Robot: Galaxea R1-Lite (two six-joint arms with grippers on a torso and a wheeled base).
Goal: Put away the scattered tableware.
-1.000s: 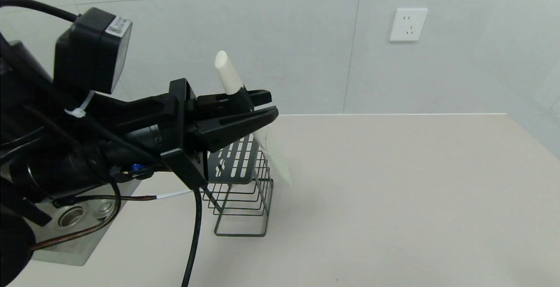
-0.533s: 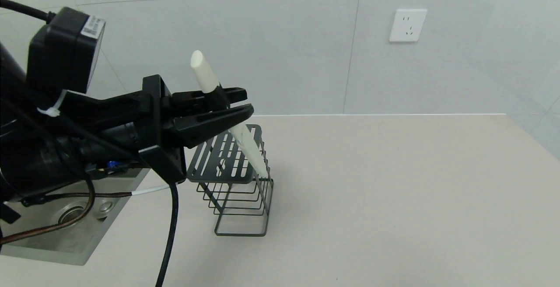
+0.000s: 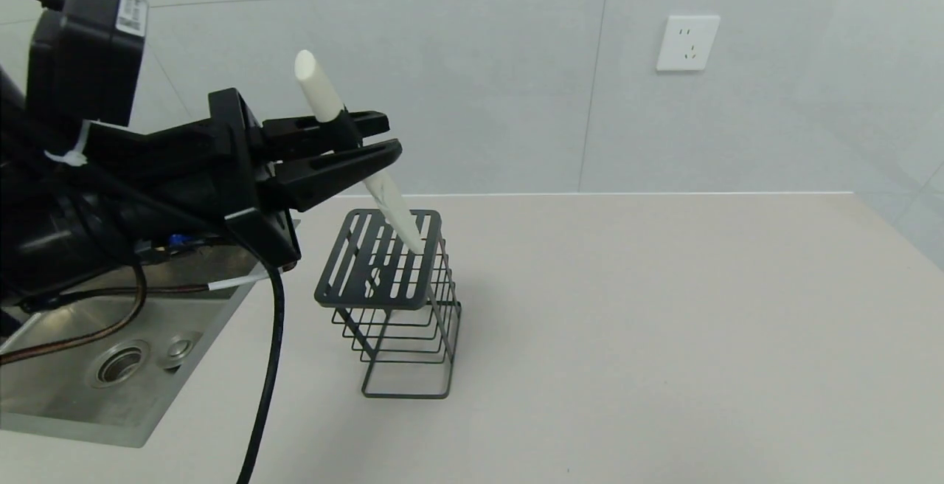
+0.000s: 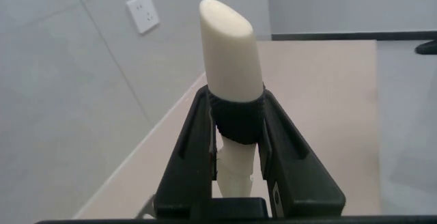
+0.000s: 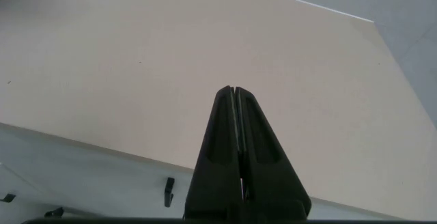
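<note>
The left gripper (image 3: 389, 136) has swung toward the upper left of the head view in the last second, taking the white knife (image 3: 396, 207) with it. A moment ago the blade tip hung low beside the right flank of the wire rack (image 3: 369, 301). Now it sits over the far right corner of the rack's slotted top, touching it or just above it; I cannot tell which from here, nor whether it has found a slot. To my eye that does not yet set up the drop-in: the knife still leans well off upright, and needs straightening and lining up with a slot before lowering.

The left arm reaches in from the left edge, roughly level, its claw pinching the knife at the dark collar below the handle. The knife leans, handle toward the upper left and blade toward the lower right. The left wrist view shows the left gripper (image 4: 235, 111) clamped on either side of the white knife (image 4: 229, 46).

The right gripper (image 5: 234, 94) is pressed together on nothing, above the countertop (image 5: 287, 67). A sink (image 3: 74, 336) lies in the lower left of the head view.
</note>
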